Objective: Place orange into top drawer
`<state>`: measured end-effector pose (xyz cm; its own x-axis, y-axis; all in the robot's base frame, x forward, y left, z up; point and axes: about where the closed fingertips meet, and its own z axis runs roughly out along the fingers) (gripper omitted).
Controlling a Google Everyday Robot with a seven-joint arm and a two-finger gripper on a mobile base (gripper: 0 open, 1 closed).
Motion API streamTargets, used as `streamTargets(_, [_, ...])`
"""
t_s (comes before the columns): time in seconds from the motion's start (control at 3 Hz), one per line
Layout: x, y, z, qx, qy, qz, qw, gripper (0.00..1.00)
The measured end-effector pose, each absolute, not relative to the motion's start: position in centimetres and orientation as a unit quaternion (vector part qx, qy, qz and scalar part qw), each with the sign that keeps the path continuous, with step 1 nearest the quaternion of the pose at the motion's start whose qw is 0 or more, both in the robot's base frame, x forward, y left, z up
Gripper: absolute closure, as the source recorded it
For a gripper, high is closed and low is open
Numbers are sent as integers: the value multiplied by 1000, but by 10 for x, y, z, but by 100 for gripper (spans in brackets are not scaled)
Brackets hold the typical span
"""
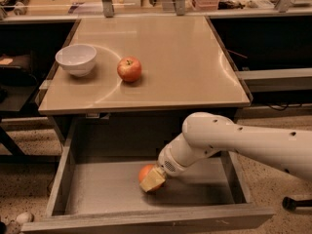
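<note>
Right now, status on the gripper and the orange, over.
Gripper down inside open top drawer, against the orange. Orange low over drawer floor, grip unclear. Nothing visible in the way.

White arm [253, 140] enters from the 4 o'clock edge, thick and rounded at the bend. Short segment drops toward 8 o'clock. Wrist [170, 164] angled down. Tool [152, 179] low at 6 o'clock of view, tan tip pointing 8 o'clock.

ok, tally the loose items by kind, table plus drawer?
orange: 1, in the open drawer, claw right at it
apple: 1, on the table
bowl: 1, on the table
total: 3
</note>
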<state>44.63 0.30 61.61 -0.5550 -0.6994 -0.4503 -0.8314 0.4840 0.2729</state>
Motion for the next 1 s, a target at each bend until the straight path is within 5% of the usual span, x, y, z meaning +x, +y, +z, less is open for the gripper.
streamTargets(0.33, [446,3,616,-450,850,235,140,12])
streamTargets(0.67, [446,3,616,-450,850,235,140,0])
streamTargets(1.0, [446,3,616,-450,850,235,140,0])
